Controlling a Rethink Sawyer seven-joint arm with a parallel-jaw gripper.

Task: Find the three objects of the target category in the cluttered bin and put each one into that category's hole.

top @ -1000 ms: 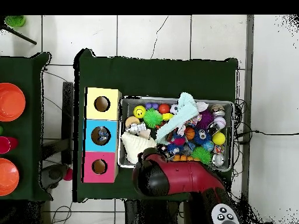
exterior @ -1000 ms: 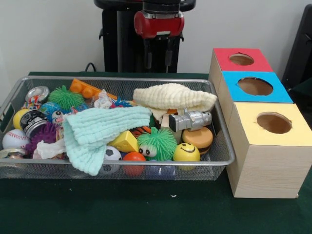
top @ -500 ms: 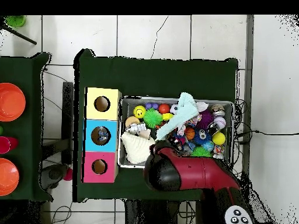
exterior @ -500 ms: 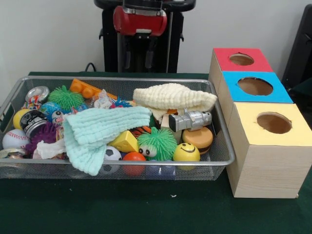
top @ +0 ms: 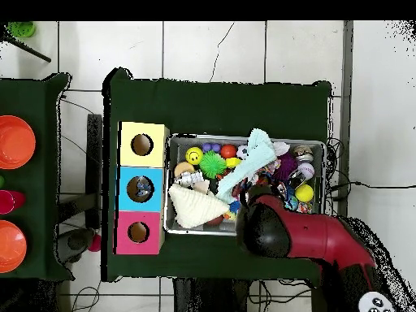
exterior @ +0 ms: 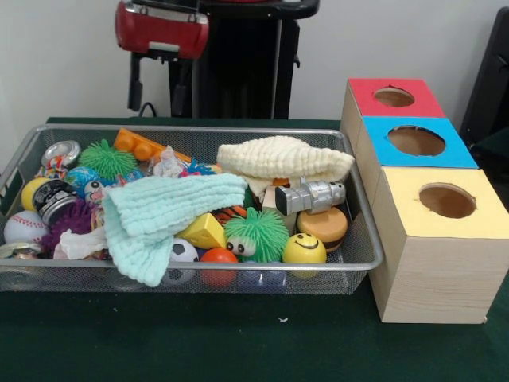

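Where the silver wire-mesh basket sits on the green table, it is heaped with toys: a mint knitted cloth draped over the middle, a cream knitted cloth toward the back, a green spiky ball, a yellow smiley ball, a burger toy, a baseball and a black drink can. No clear plastic bottle can be made out among them in either view. Beside the basket stand three wooden boxes, and the blue-faced box's hole lies between the red one and the yellow one. The gripper hangs above the basket's far rim with its dark fingers apart, holding nothing.
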